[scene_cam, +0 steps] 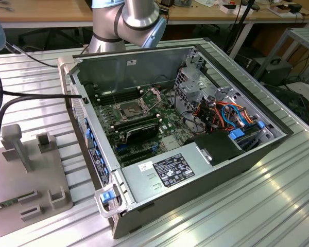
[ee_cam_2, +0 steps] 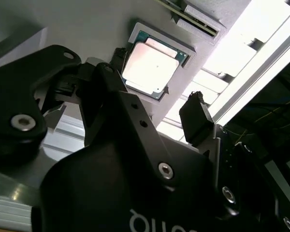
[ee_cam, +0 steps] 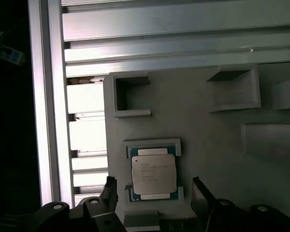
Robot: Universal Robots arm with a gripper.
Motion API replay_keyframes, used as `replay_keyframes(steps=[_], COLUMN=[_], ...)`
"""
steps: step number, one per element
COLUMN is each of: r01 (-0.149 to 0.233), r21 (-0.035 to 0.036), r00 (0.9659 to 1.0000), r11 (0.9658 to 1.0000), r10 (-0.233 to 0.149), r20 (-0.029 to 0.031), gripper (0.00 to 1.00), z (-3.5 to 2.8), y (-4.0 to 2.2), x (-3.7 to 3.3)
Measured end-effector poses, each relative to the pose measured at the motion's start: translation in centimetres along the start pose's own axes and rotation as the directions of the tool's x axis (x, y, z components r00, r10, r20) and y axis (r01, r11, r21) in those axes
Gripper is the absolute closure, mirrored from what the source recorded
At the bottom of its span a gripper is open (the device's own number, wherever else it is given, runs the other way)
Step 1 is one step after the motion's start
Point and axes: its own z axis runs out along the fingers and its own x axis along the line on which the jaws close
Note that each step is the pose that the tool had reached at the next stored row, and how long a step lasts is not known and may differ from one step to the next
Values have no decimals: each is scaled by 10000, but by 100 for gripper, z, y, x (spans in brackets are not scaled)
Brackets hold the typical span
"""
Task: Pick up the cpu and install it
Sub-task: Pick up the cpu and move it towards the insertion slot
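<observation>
The cpu [ee_cam: 153, 173], a small square chip with a grey metallic face and a green rim, lies flat in a shallow grey nest [ee_cam: 152, 145] on a grey holder plate [ee_cam: 198, 121]. In both wrist views my gripper [ee_cam: 154, 192] is open and hovers over it, one black finger [ee_cam: 110, 188] on each side of the chip. The second wrist view shows the cpu [ee_cam_2: 151, 65] between the fingertips [ee_cam_2: 195, 113] of the gripper [ee_cam_2: 154, 89]. I cannot tell if the fingers touch it. In the exterior view the open metal-framed socket [scene_cam: 130, 109] sits on the green board inside the case.
An open computer case [scene_cam: 195, 154] lies on the ribbed aluminium table [scene_cam: 247, 206], with black memory sticks [scene_cam: 139, 128] next to the socket. The grey holder plate [scene_cam: 36, 175] with posts and brackets lies at the exterior view's left. The arm [scene_cam: 129, 20] rises behind the case.
</observation>
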Motion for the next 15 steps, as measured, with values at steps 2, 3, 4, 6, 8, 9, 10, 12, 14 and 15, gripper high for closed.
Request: replay_keyframes(steps=[2, 3, 4, 6, 8, 9, 10, 12, 14, 15], r01=[1, 0, 1, 0, 0, 0, -1, 2, 1, 0], r21=[-1, -1, -12, -15, -19, -20, -19, -19, -18, -16], r00=[10000, 10000, 10000, 10000, 10000, 10000, 10000, 10000, 10000, 10000], r11=[10000, 10000, 10000, 10000, 10000, 10000, 10000, 10000, 10000, 10000], r10=[-1, 0, -1, 0, 0, 0, 1, -2, -1, 0], r20=[1, 0, -1, -1, 0, 0, -1, -1, -3, -4], gripper=[28, 28, 28, 28, 28, 28, 28, 28, 28, 28], z=[53, 67, 80, 93, 120, 138, 154, 192, 216, 218], y=[-2, -2, -1, 5, 18, 26, 30, 34, 35, 35], x=[-1, -2, -2, -1, -1, -1, 0, -2, -1, -1])
